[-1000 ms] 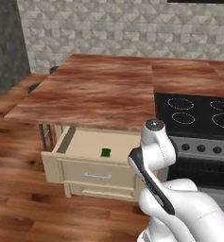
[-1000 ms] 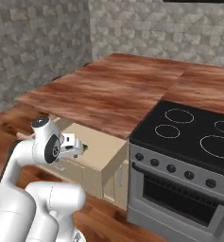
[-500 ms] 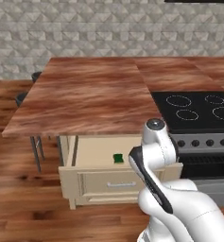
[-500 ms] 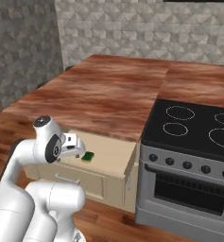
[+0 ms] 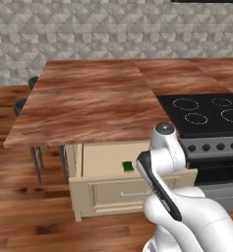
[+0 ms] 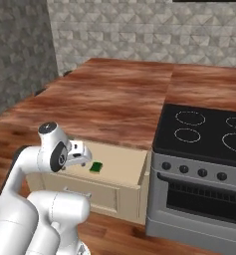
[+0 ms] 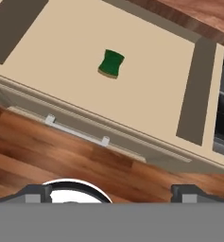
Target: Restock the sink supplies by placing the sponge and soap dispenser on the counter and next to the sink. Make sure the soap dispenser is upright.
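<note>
Pincer: in my hand view my two small dark finger tips (image 7: 38,193) sit far apart at the bottom corners, so my pincer (image 7: 111,194) is spread wide, holding nothing and touching nothing.
What lies under my pincer: the wood-plank floor (image 7: 47,156) just near of the drawer front; the drawer is beyond the tips.
Sponge: a small flat green rectangular sponge (image 7: 111,63) with a tan edge lies alone on the floor of the open beige drawer (image 7: 146,90). From the left base view the sponge (image 5: 128,166) shows just left of my arm; from the right base view it (image 6: 96,167) lies toward the near left part of the drawer.
Drawer: pulled out from under the reddish-brown wood-grain bench (image 5: 93,101), with a slim pale bar handle (image 7: 75,130) on its front panel.
Bench: the wide slab over beige cabinets (image 6: 114,97) runs far back to a grey stone-pattern wall (image 5: 88,34).
Stove: a black glass stovetop with ring marks (image 6: 204,129) over a grey oven with knobs stands right of the drawer, flush against the bench.
My arm: the white upper arm with a dark joint (image 5: 162,162) stands in front of the drawer's right part.
</note>
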You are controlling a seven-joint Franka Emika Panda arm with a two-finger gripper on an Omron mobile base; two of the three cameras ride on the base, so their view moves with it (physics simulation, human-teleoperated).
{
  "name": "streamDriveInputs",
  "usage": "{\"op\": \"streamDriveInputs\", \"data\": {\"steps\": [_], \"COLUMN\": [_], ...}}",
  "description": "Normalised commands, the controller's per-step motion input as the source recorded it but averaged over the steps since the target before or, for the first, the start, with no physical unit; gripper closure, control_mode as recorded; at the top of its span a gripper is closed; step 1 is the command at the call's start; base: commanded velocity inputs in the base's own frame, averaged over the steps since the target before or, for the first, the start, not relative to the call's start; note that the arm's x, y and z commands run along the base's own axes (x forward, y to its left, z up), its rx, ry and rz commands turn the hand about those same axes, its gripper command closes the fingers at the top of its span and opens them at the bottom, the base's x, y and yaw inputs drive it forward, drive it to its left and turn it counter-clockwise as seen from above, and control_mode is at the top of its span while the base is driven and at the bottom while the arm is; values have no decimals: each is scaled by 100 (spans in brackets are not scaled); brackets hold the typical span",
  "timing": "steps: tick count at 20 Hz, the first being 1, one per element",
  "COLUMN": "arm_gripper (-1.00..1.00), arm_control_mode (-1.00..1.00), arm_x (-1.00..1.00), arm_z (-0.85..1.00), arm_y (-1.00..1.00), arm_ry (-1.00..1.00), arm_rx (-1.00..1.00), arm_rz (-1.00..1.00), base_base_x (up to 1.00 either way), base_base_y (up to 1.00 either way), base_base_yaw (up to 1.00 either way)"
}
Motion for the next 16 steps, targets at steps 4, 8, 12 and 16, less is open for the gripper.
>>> {"op": "streamDriveInputs", "data": {"steps": [4,8,12,16], "arm_gripper": [-100,-100,-100,-100], "arm_control_mode": [100,100,100,100], "arm_x": [0,0,0,0], "arm_z": [0,0,0,0], "arm_y": [0,0,0,0], "arm_ry": [0,0,0,0], "arm_rx": [0,0,0,0], "arm_rz": [0,0,0,0], "base_base_x": [46,32,51,45], "base_base_y": [30,0,15,20], "base_base_yaw": [-10,-10,-13,-13]}}
